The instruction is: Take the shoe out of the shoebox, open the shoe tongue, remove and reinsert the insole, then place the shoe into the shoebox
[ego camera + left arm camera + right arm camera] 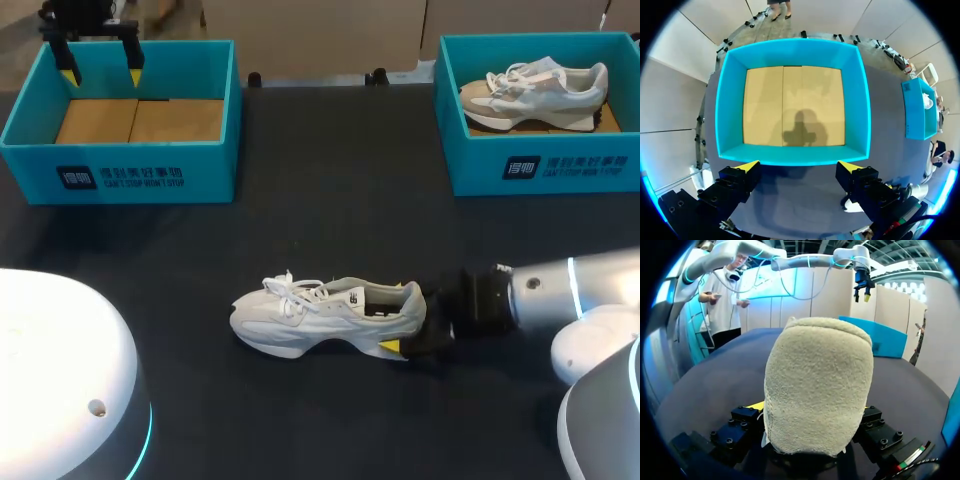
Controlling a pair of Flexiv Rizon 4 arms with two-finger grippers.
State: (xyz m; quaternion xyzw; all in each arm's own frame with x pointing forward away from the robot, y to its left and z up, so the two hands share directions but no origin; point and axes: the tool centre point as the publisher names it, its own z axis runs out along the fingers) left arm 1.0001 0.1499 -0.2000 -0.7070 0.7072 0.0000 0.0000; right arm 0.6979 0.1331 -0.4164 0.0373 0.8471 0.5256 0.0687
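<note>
Two teal shoeboxes stand at the far edge of the dark tabletop [330,200], one toward each far corner. There are two sneakers and two arms.

The left shoebox [120,180] shows its whole brown cardboard floor. The left end effector [100,72] hangs over its far wall with its fingers spread wide and nothing between them. In the left wrist view, this end effector [799,167] sits just outside the near wall of the left shoebox [792,155], and the right shoebox [917,110] lies well off to one side.

The right shoebox [545,165] holds the second sneaker [535,92], lying along the box with its toe toward the middle of the tabletop.

The white sneaker [325,315] rests on its sole in the near middle of the tabletop. Its toe points toward the left arm's side, its laces are loose and its tongue is lifted. It is well apart from both boxes, with a broad band of tabletop between them.

The right end effector [412,330] comes in low from the right, at the heel. In the right wrist view the fleecy heel of the white sneaker [817,385] fills the gap of the right end effector [812,412]. Its fingers [757,405] seem to pinch the heel from both sides.
</note>
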